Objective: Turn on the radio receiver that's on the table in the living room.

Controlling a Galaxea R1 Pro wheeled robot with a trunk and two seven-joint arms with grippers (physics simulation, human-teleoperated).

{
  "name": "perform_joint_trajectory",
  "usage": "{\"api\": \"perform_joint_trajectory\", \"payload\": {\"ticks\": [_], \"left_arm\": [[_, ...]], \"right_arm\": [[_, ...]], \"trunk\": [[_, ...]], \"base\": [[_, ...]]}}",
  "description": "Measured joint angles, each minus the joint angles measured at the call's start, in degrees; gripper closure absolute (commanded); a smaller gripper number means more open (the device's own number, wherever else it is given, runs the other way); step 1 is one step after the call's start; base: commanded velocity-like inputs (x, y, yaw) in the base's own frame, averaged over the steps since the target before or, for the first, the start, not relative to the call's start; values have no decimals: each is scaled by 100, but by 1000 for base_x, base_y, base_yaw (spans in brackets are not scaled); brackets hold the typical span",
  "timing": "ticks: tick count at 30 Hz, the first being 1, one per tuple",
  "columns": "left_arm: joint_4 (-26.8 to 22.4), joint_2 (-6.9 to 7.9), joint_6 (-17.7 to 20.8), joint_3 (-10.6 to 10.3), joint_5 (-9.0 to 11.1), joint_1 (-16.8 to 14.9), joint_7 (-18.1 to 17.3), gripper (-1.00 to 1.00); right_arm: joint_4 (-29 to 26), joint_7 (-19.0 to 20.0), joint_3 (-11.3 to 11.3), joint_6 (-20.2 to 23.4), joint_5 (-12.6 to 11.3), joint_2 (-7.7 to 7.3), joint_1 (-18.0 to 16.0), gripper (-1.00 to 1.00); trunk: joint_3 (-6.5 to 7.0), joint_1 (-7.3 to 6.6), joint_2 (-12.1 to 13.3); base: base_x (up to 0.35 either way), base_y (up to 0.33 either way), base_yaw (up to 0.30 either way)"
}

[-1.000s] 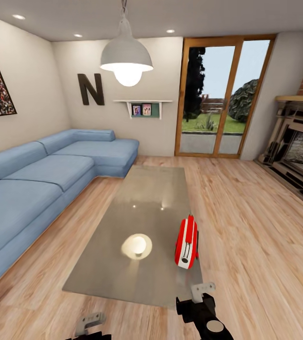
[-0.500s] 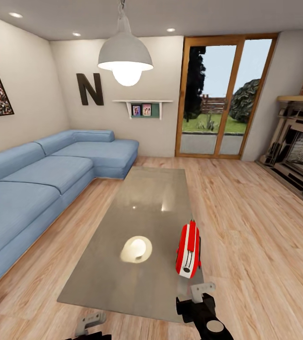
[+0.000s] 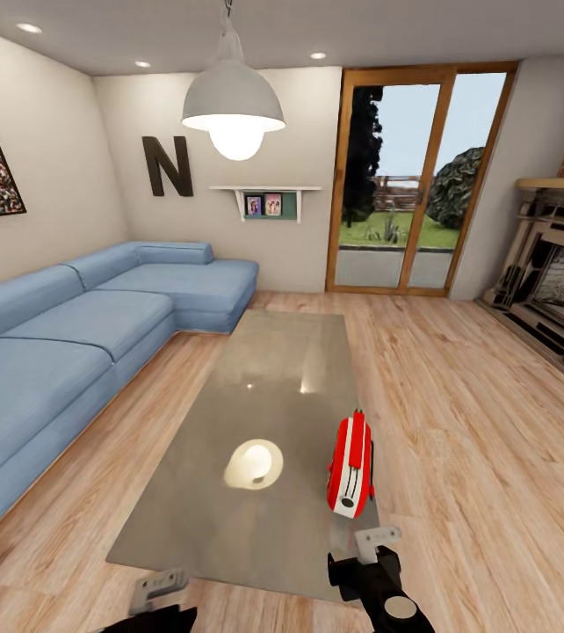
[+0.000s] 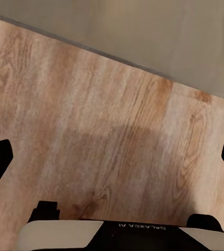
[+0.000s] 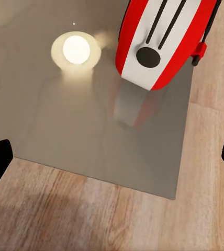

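Nearest me, my right gripper (image 3: 377, 543) hangs low over the near right corner of the desk (image 3: 229, 519), fingers spread wide and empty, arm pointing forward. My left gripper (image 3: 161, 591), likewise open, hovers over the wood floor (image 4: 91, 130) just short of the desk's near edge. Just beyond the right gripper the radio (image 3: 350, 464) lies on the desk. I judge a slow forward reach onto the dial (image 5: 148, 57) best. Farther left, the sofa (image 3: 71, 334).
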Motion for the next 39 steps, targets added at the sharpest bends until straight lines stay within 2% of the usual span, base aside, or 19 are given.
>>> {"api": "perform_joint_trajectory", "payload": {"ticks": [4,12,21,33,39], "left_arm": [[-41,-14,-2,-11,7,32,135,-100],[-46,-8,2,-2,7,43,149,-100],[-39,0,-2,13,4,73,146,-100],[-43,-15,13,7,-2,77,165,-100],[-31,-8,12,11,-1,84,158,-100]], "right_arm": [[0,0,0,-1,0,0,0,-100],[0,0,0,0,0,0,0,-100],[7,0,-1,-1,0,0,0,-100],[9,0,0,4,0,0,0,-100],[6,0,0,2,0,0,0,-100]], "trunk": [[0,0,0],[0,0,0],[0,0,0],[0,0,0],[0,0,0]], "base": [[0,0,0],[13,0,0],[227,0,0],[31,0,0],[291,0,0]]}}
